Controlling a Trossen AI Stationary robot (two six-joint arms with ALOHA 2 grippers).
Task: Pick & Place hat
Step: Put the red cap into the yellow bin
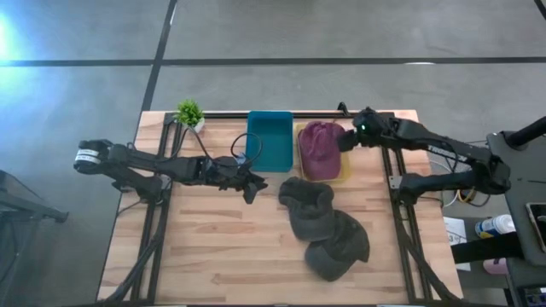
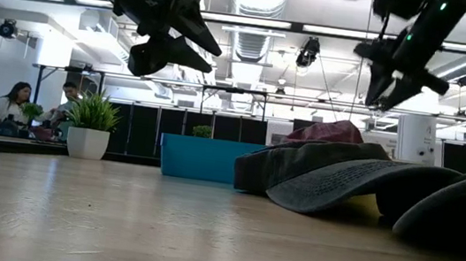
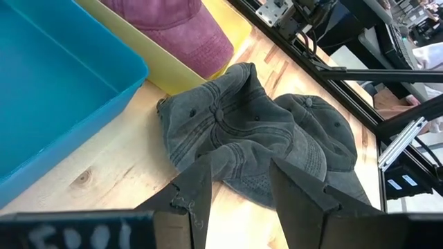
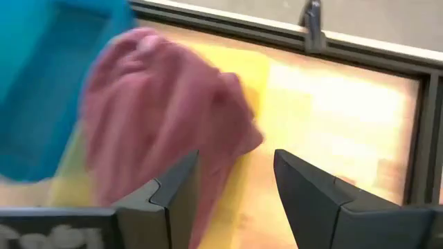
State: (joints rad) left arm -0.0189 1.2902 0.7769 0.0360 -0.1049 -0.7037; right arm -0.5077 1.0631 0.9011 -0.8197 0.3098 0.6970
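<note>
while the maroon washed-cotton cap (image 1: 321,149) covers most of the shallow yellow tray (image 1: 345,170), only thin yellow edges of that tray show around it, and in the right wrist view the cap is a smeared pink mass. two dark grey denim caps (image 1: 320,226) lie heaped on the pale wooden slatted surface (image 1: 213,247) just in front of the yellow tray, overlapping so that where one ends and the other begins is hard to tell; in the low view they block most of the tray and the maroon cap behind them. an open teal plastic bin (image 1: 270,139) stands touching the yellow tray's side, and a small green plant in a white pot (image 1: 189,113) sits beyond the bin at the surface's back edge. the left tool (image 1: 253,185) hovers beside the bin, near the grey caps, fingers parted and empty. the right tool (image 1: 349,139) hangs above the yellow tray's far side, fingers likewise spread and holding nothing. two people sit far off behind the plant.
</note>
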